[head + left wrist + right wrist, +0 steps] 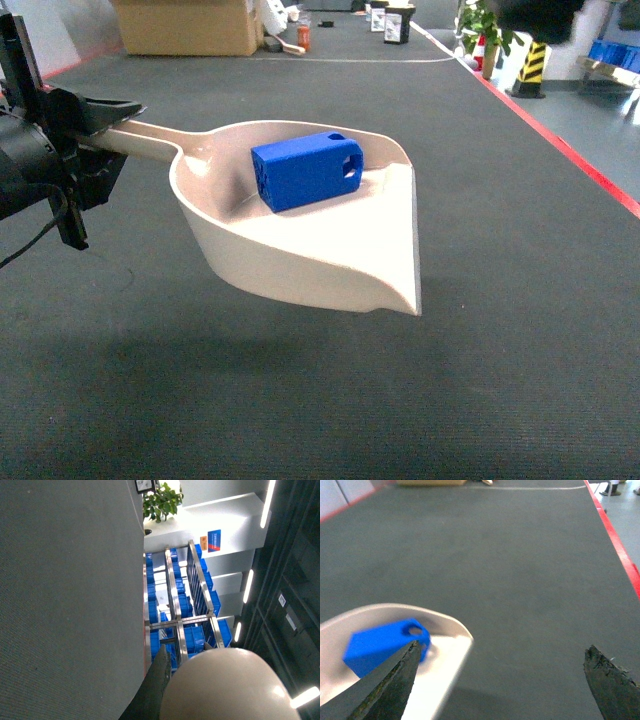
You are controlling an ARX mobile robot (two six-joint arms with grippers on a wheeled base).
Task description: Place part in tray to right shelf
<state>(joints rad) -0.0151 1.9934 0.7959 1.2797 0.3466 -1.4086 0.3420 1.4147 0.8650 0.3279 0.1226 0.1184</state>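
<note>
A wide dark grey floor mat [330,400] fills most of the head view, edged on the right by a red line [560,150] with paler floor beyond it. At the far end a cardboard box [185,25], a potted plant [485,25] and a yellow-and-black striped post [530,65] are seen.

The beige tray [300,255] is held above the mat, a soft shadow being cast on the mat beneath it. Its long handle [145,138] is clamped at the end by the left gripper [85,125], whose black fingers are closed on it at the left edge of the head view. The blue part [307,170] is seen lying inside the tray, against the rear wall of the scoop, with a round hole facing right.

In the left wrist view the rounded beige underside of the tray [225,685] is seen close up; beyond it a stainless-steel rack [182,610] loaded with blue crates [192,640] is visible.

In the right wrist view the right gripper [500,680] is shown with its two dark fingers [395,680] spread wide apart and nothing between them. It is positioned above the mat just beside the tray [445,660], and the part [382,645] appears behind the left finger.
</note>
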